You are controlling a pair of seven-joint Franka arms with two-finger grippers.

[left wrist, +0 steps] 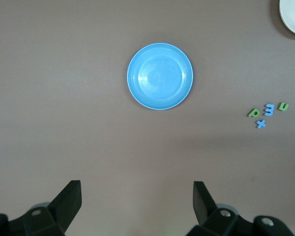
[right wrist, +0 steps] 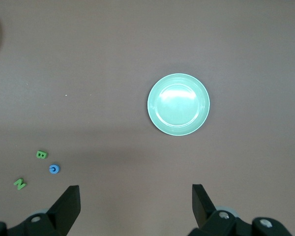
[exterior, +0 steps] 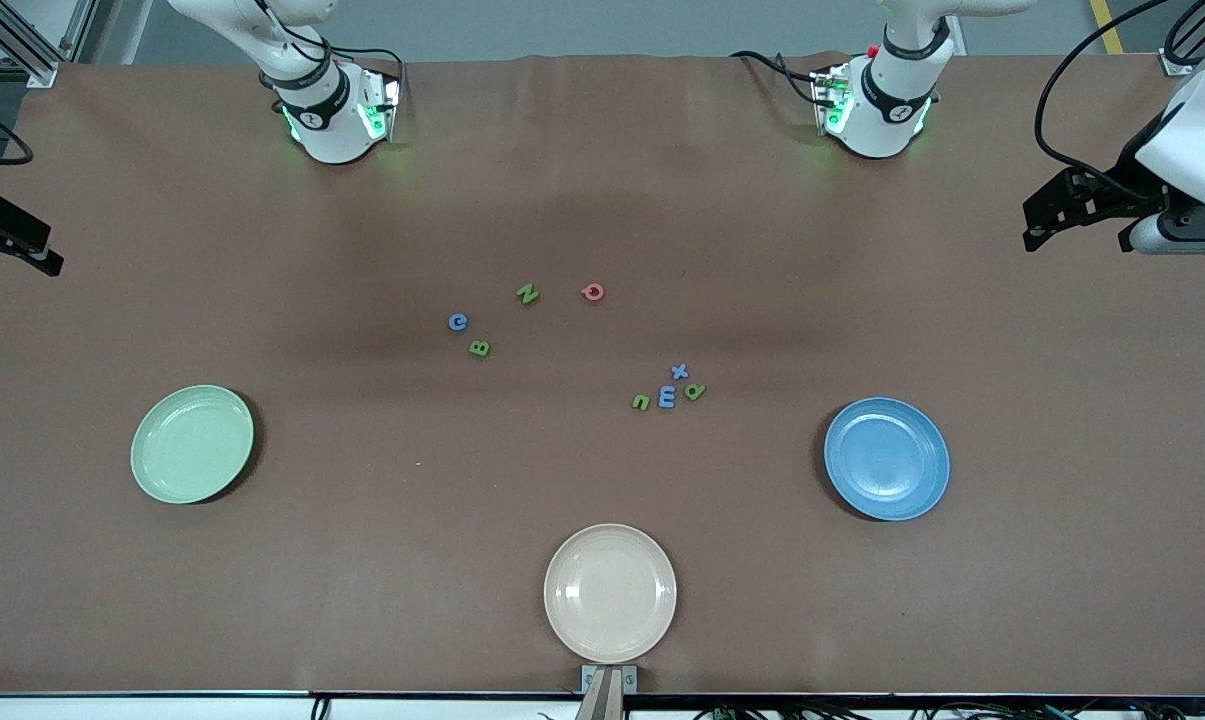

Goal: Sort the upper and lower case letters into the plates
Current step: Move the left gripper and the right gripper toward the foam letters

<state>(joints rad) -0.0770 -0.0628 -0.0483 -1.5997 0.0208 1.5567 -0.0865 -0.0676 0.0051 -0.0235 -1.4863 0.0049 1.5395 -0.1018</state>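
Eight tiny letters lie mid-table in two clusters. Toward the right arm's end are a green N (exterior: 527, 294), a pinkish-red letter (exterior: 593, 292), a blue letter (exterior: 458, 322) and a green B (exterior: 479, 348). Nearer the camera are a blue x (exterior: 679, 372), a green letter (exterior: 695, 392), a blue E (exterior: 667, 397) and a green u (exterior: 641, 402). The mint plate (exterior: 192, 443) and the blue plate (exterior: 887, 458) are empty. My left gripper (left wrist: 136, 196) is open, high over the left arm's end of the table (exterior: 1077, 232). My right gripper (right wrist: 135, 196) is open at the right arm's end (exterior: 7, 238).
An empty beige plate (exterior: 610, 592) sits at the table edge nearest the camera, between the two task plates. The arm bases (exterior: 337, 110) (exterior: 877, 105) stand along the edge farthest from the camera. The brown tabletop (exterior: 362, 560) has bare room around each plate.
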